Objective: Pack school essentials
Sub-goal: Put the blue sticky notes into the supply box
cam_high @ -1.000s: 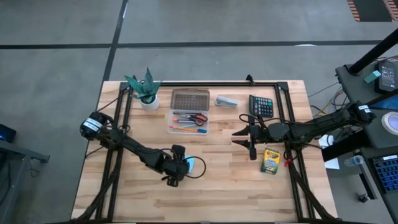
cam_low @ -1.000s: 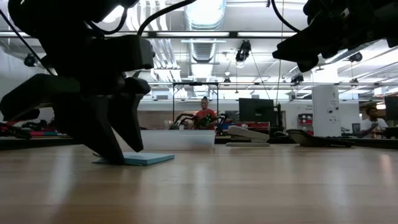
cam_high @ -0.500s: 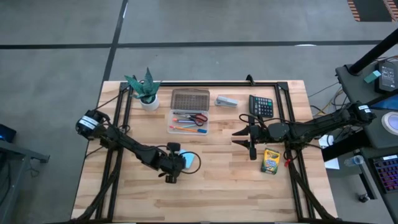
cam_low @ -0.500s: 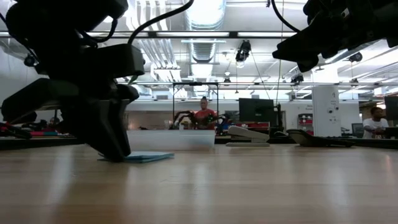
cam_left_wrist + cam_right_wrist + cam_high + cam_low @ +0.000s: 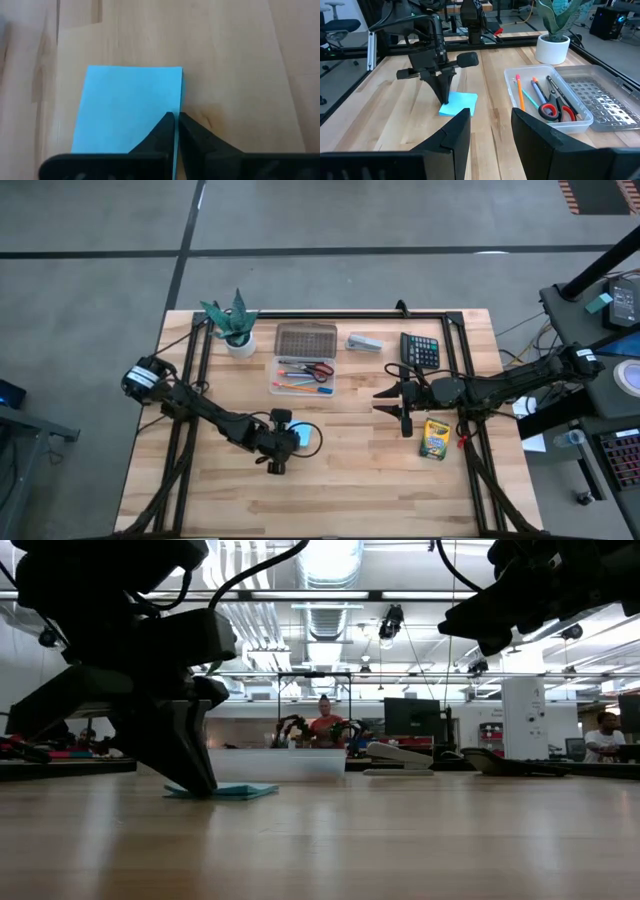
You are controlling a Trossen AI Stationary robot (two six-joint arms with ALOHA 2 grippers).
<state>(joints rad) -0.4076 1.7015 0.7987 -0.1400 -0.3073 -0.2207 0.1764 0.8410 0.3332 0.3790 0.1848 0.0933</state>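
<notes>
Notepad [image 5: 306, 439] lies flat on counter [image 5: 350, 490], below the pencil tray [image 5: 303, 375]. Left gripper [image 5: 176, 131] clenched thinly on its edge; may slip or peel one sheet. Right gripper [image 5: 490, 127] released, hovers beside crayon box [image 5: 433, 438].

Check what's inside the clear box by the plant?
Inside the clear box: red-handled scissors and a few pens or pencils. Anything underneath them is hidden. The blue notepad is outside, at the left pincer.
</notes>
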